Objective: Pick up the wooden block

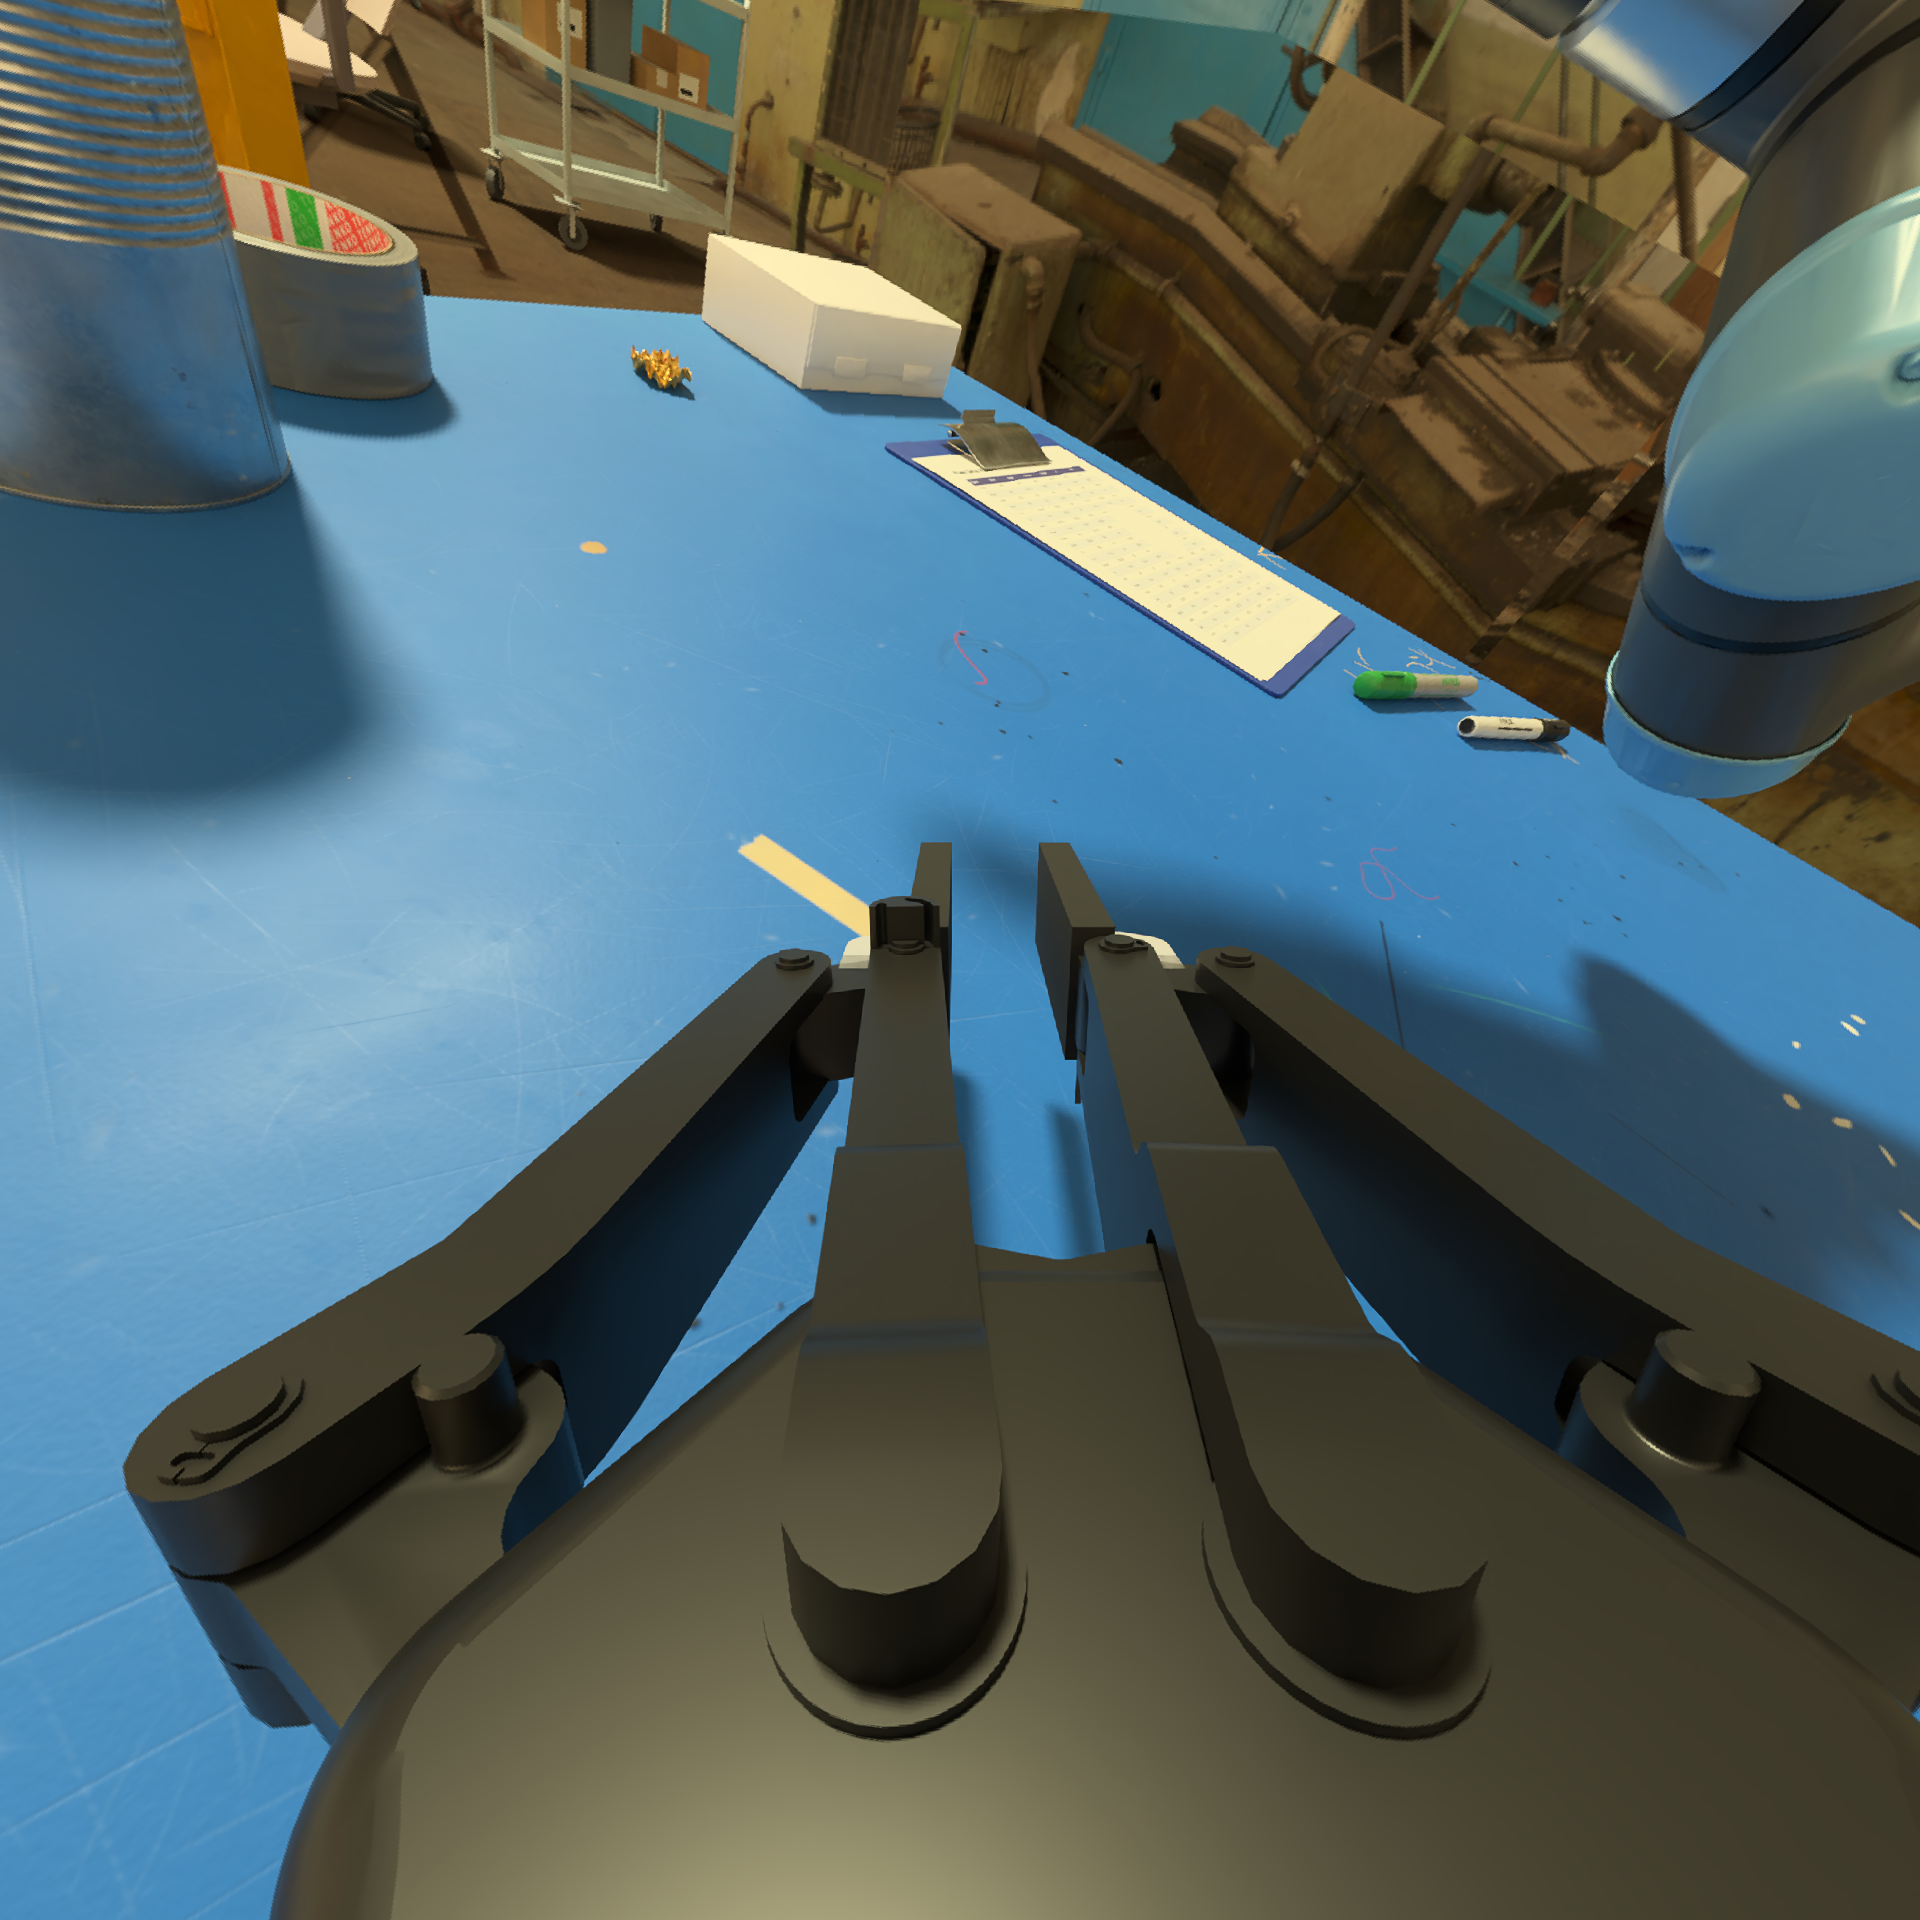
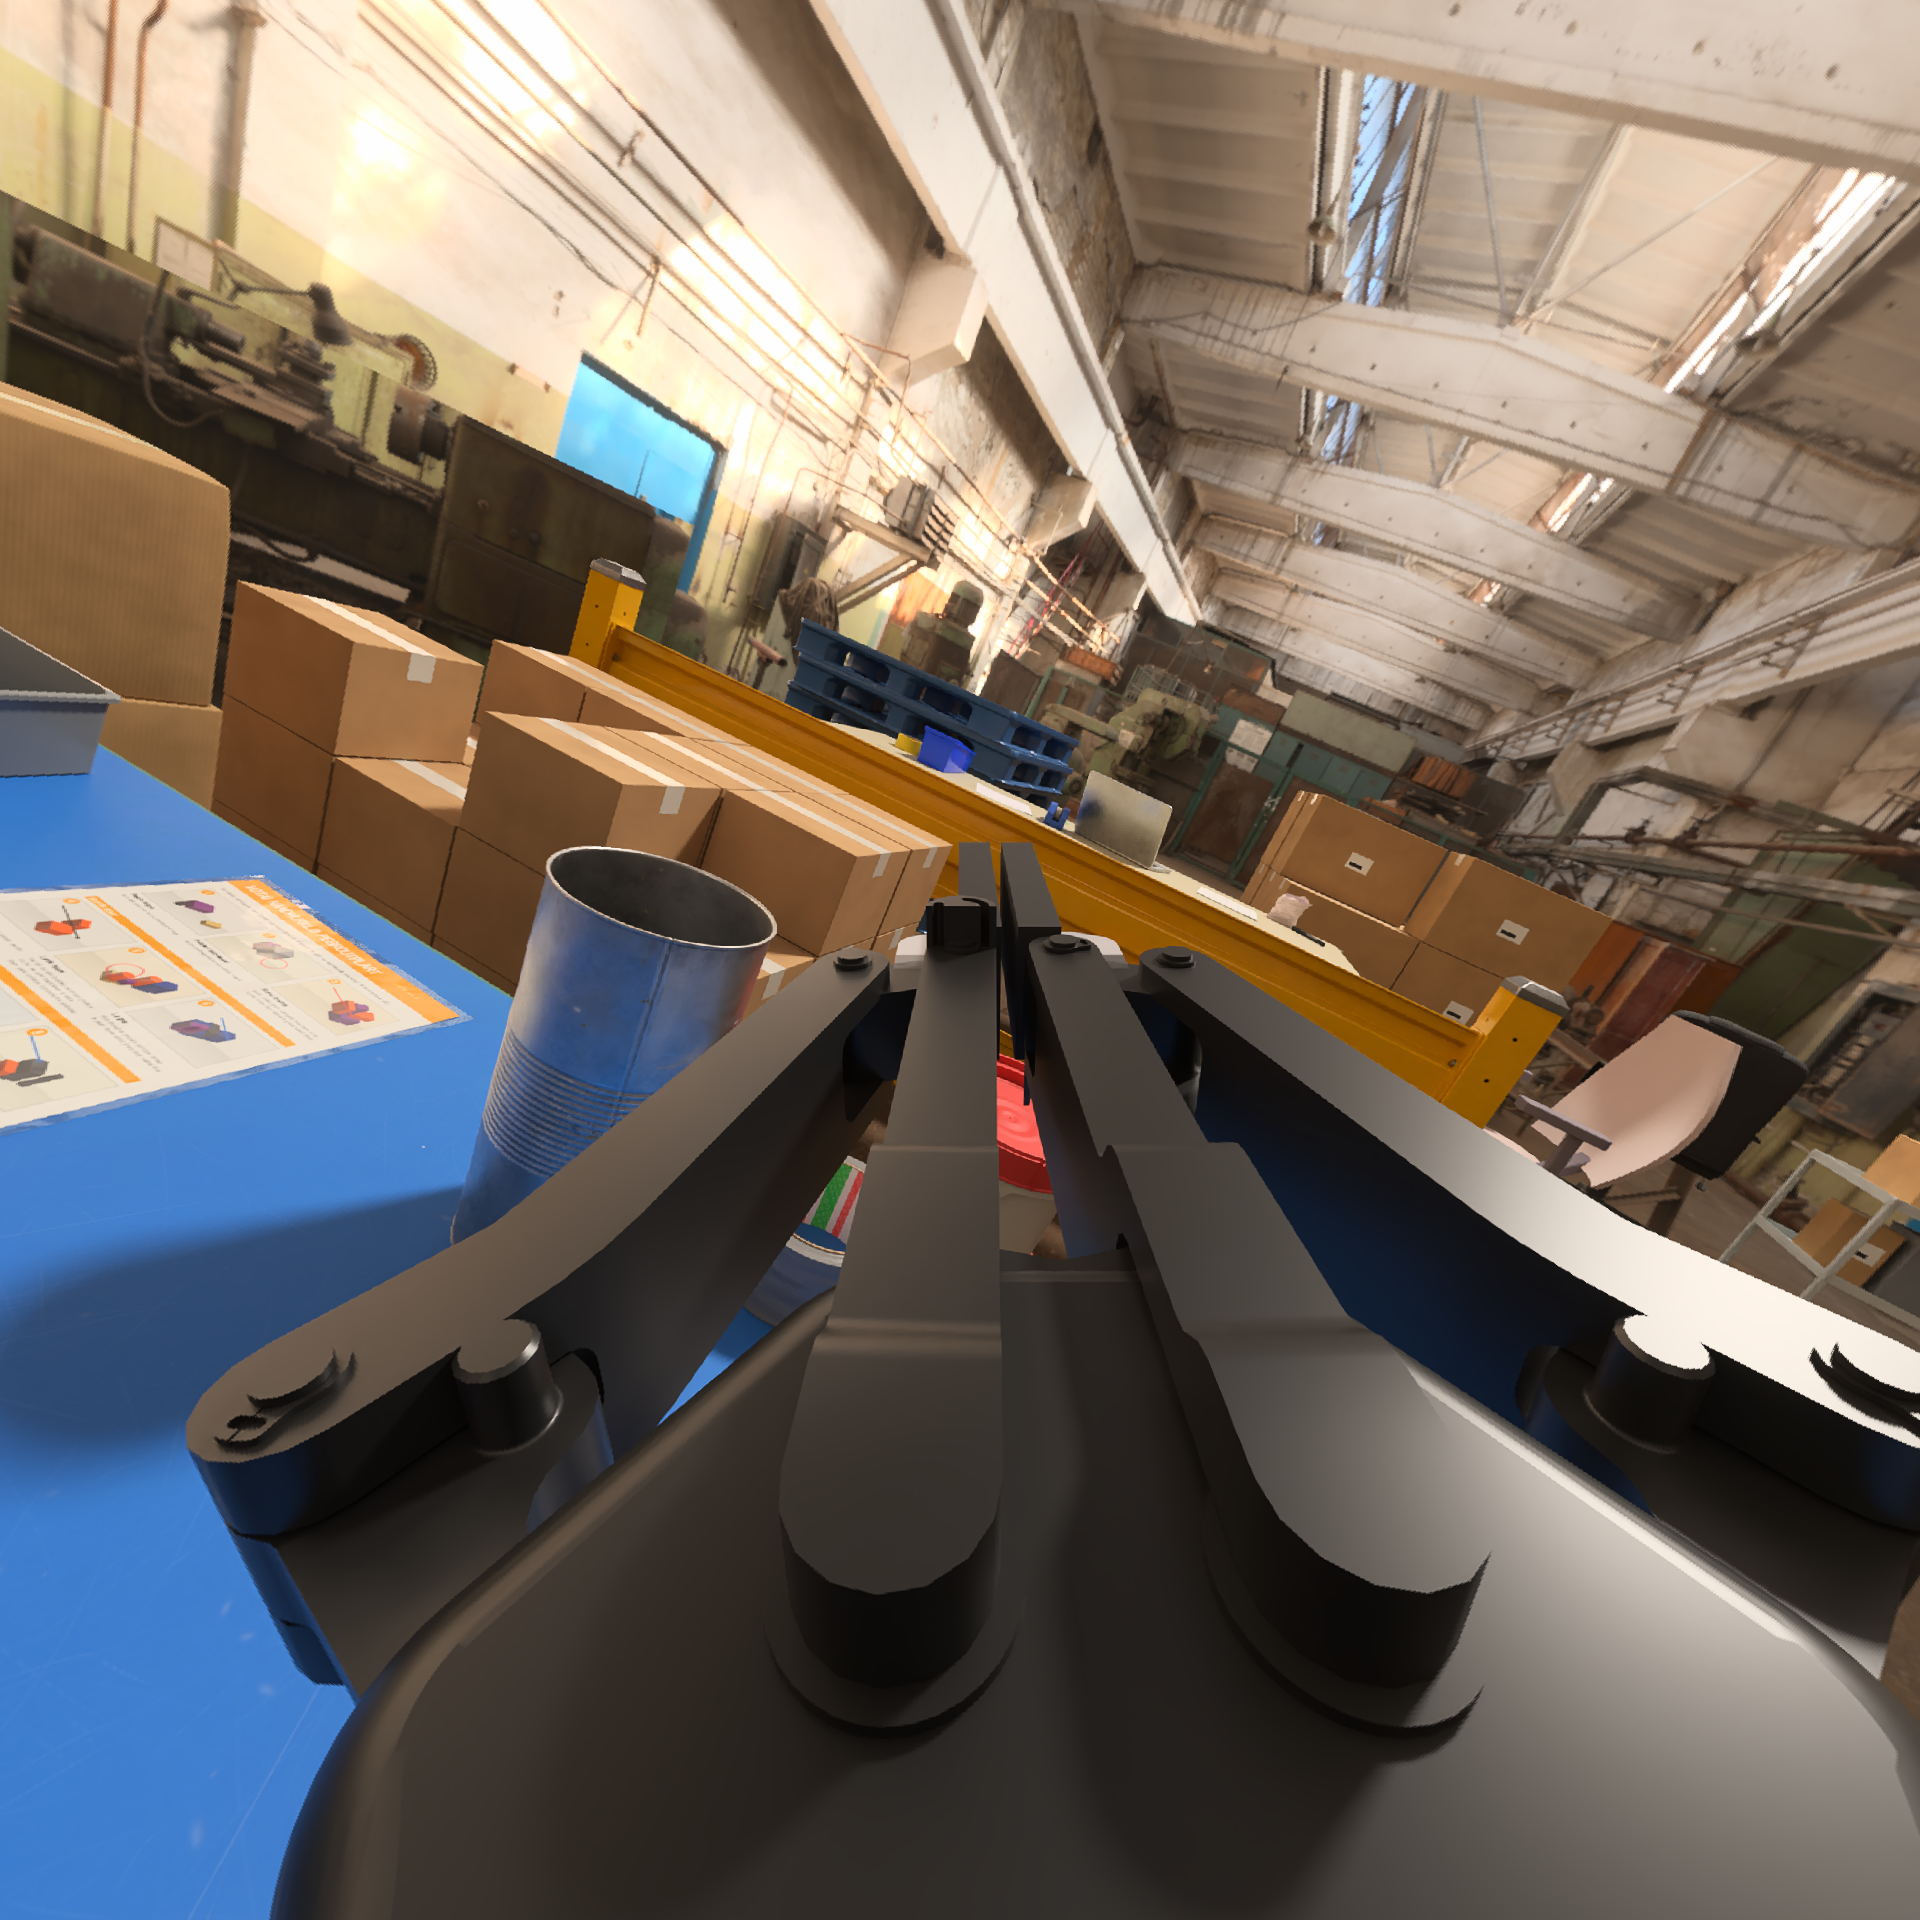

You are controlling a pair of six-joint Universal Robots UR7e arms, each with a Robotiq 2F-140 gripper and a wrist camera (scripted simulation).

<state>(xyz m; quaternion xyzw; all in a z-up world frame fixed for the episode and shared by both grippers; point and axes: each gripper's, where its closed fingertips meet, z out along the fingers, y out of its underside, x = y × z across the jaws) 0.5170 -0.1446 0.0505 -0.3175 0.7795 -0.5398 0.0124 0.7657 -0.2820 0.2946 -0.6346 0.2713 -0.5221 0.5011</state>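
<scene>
left gripper (image 1: 992, 868) slightly parted, empty; right gripper (image 2: 1003, 868) clenched, empty | wooden block unseen | locate block before descending

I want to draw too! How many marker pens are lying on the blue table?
2. A green marker lies near the table's far right edge, just past the clipboard. A black-and-white marker lies right beside it, nearer the edge. More could hide behind the fingers.

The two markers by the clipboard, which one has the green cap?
The green-capped marker is the one lying closer to the clipboard; the black-capped marker lies nearer the table edge.
</scene>
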